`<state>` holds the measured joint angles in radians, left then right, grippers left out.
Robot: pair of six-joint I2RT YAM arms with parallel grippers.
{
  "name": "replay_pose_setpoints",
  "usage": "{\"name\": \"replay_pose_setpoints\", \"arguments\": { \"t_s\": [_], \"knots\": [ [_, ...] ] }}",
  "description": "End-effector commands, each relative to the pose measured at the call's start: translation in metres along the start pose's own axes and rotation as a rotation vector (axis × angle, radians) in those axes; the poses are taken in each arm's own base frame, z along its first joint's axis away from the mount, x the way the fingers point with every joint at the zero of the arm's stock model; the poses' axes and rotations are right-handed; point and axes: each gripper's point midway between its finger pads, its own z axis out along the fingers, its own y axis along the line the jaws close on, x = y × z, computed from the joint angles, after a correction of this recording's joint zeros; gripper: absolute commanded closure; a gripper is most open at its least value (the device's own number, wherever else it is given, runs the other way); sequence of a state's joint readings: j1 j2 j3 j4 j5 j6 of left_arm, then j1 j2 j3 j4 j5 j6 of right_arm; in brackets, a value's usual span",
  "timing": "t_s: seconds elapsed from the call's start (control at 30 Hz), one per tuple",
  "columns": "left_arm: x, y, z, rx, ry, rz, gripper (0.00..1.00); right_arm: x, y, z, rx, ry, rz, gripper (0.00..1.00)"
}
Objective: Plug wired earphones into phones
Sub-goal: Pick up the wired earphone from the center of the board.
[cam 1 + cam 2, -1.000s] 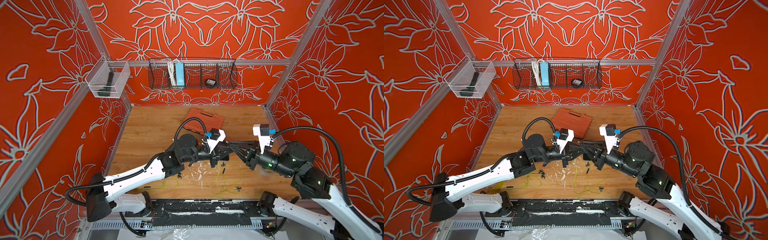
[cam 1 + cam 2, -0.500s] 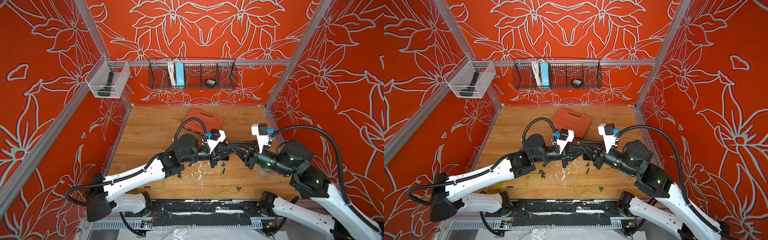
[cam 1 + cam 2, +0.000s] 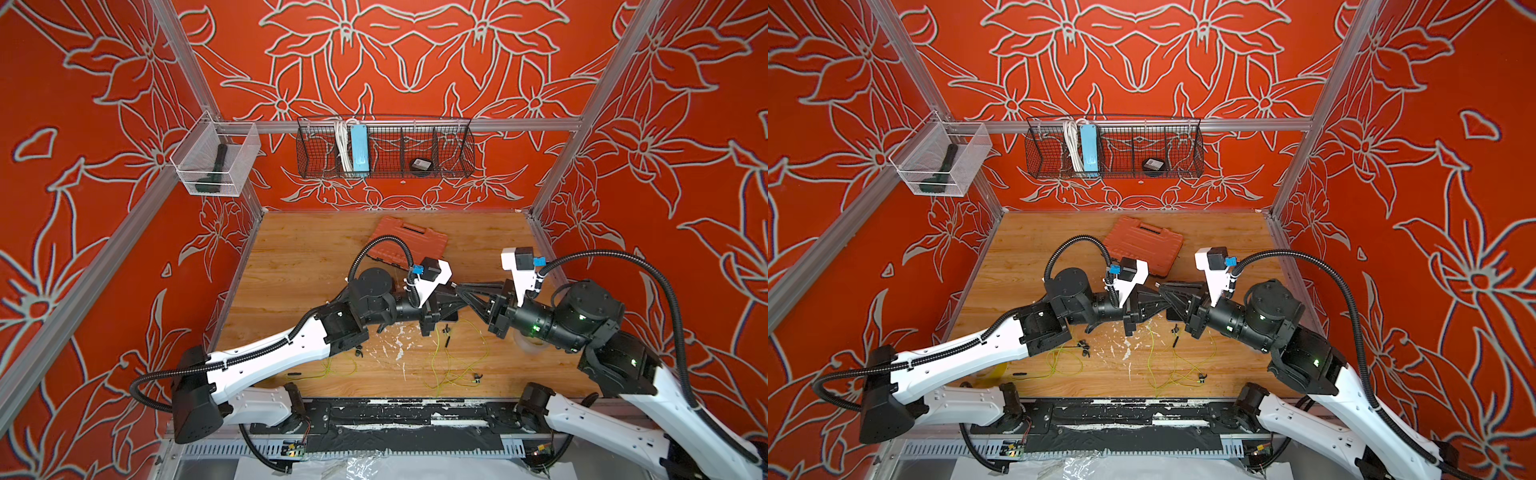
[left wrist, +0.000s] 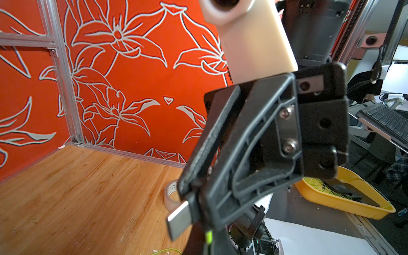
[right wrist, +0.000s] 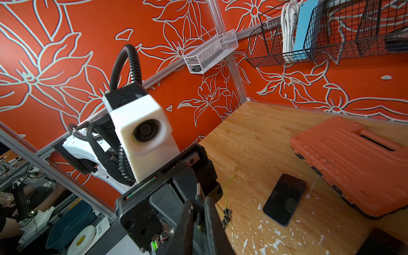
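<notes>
Both grippers meet tip to tip above the table's middle. My right gripper (image 5: 198, 212) is shut on the black plug (image 5: 198, 199) of one set of earphones, metal tip (image 4: 179, 217) sticking out past its fingers. My left gripper (image 4: 205, 240) is shut on the same plug's cable end, where a yellow-green bit shows. That set's cable (image 3: 453, 365) trails over the table. The other earphones (image 3: 332, 368) lie at the front left. One phone (image 5: 284, 198) lies flat beside the orange case. Only the corner of a second dark slab (image 5: 384, 242) shows.
The orange ribbed case (image 3: 409, 245) lies at the back middle. A tape roll (image 3: 528, 345) stands under the right arm. A wire basket (image 3: 384, 149) and a clear bin (image 3: 216, 162) hang on the walls. A yellow tray (image 4: 344, 198) sits outside the cell.
The right gripper's jaws have closed onto the plug and the right arm has edged left toward the left gripper. The left arm has stayed still.
</notes>
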<state>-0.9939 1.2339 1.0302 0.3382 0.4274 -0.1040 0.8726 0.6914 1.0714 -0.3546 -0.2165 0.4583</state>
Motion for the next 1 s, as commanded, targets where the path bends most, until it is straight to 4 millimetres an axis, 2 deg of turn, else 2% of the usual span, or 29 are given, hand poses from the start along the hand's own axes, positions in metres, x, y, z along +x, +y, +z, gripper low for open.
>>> {"name": "replay_pose_setpoints", "arguments": {
  "t_s": [0.0, 0.07, 0.1, 0.13, 0.2, 0.23, 0.33, 0.47, 0.53, 0.63, 0.7, 0.77, 0.87, 0.97],
  "knots": [
    [-0.009, 0.002, 0.002, 0.000, -0.016, 0.016, 1.00, -0.009, 0.007, -0.005, -0.019, -0.032, -0.001, 0.93],
    [-0.007, 0.002, 0.004, 0.000, -0.006, 0.013, 1.00, -0.010, 0.006, -0.005, -0.015, -0.036, 0.001, 0.93],
    [-0.006, 0.003, 0.006, 0.000, 0.001, 0.009, 0.93, -0.010, 0.005, -0.005, -0.008, -0.038, 0.002, 0.93],
    [-0.006, 0.003, 0.006, 0.001, 0.005, 0.008, 0.83, -0.010, 0.002, -0.006, 0.005, -0.043, 0.002, 0.94],
    [-0.005, 0.003, 0.006, -0.002, 0.018, 0.002, 0.53, -0.012, -0.005, -0.008, 0.049, -0.057, -0.002, 0.94],
    [-0.005, 0.004, 0.006, -0.010, 0.022, 0.000, 0.43, -0.013, -0.011, -0.010, 0.083, -0.063, -0.007, 0.94],
    [-0.009, 0.009, -0.003, -0.063, 0.021, -0.016, 0.26, -0.010, -0.037, -0.018, 0.238, -0.052, -0.032, 0.94],
    [-0.015, 0.011, -0.025, -0.141, 0.024, -0.058, 0.20, -0.003, -0.078, -0.031, 0.477, -0.026, -0.059, 0.94],
    [-0.018, 0.021, -0.040, -0.236, 0.027, -0.100, 0.19, 0.004, -0.092, -0.035, 0.557, -0.004, -0.062, 0.95],
    [-0.011, 0.058, -0.067, -0.503, 0.034, -0.211, 0.19, 0.020, -0.109, -0.046, 0.637, 0.021, -0.052, 0.96],
    [0.007, 0.081, -0.077, -0.643, 0.092, -0.289, 0.20, 0.030, -0.119, -0.058, 0.688, 0.021, -0.039, 0.96],
    [0.030, 0.103, -0.076, -0.713, 0.151, -0.412, 0.21, 0.040, -0.128, -0.072, 0.737, 0.022, -0.025, 0.96],
    [0.070, 0.127, -0.055, -0.736, 0.261, -0.585, 0.18, 0.048, -0.136, -0.093, 0.791, 0.019, -0.008, 0.96],
    [0.103, 0.148, -0.034, -0.807, 0.357, -0.662, 0.18, 0.057, -0.141, -0.107, 0.820, 0.025, 0.014, 0.96]
  ]
}}
